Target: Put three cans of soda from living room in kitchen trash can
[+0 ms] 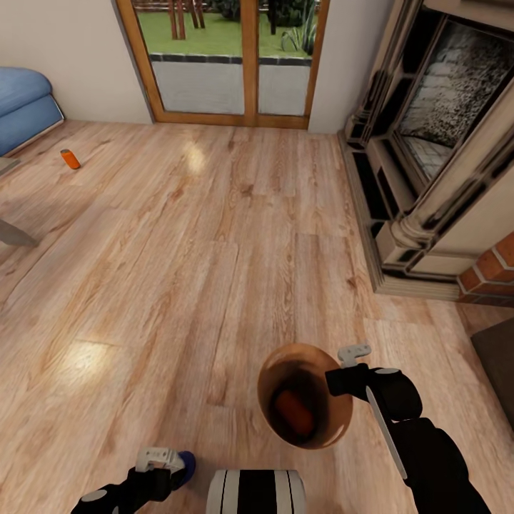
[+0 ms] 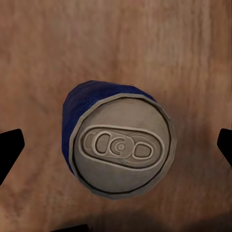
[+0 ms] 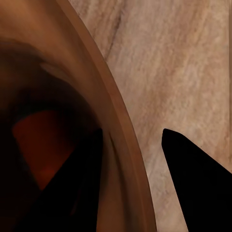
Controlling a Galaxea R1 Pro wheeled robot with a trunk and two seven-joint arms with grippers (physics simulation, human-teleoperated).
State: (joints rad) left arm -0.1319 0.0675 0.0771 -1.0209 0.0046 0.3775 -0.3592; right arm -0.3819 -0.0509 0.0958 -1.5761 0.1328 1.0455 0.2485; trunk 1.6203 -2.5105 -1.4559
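Over the plank floor (image 1: 214, 271) of the living room, the left claw (image 2: 116, 145) hangs spread wide, both finger tips showing at the far sides of the wrist view with the blue can (image 2: 118, 142) centred between them and apparently untouched. The can stands nearly upright, its silver top facing straight up the claw's line, so its long axis runs along the approach; I judge a straight drop and squeeze would take it.

In the head view that claw (image 1: 160, 460) sits low beside the robot's trunk. The right claw (image 1: 341, 375) is clamped on the rim of the bin (image 1: 339, 421), one finger inside and one outside, an orange can (image 1: 294, 414) already lying within. A second orange can (image 1: 70, 158) lies far off near the blue sofa (image 1: 25, 107). Open floor surrounds the robot, and the fireplace (image 1: 428, 164) stands well to the right.
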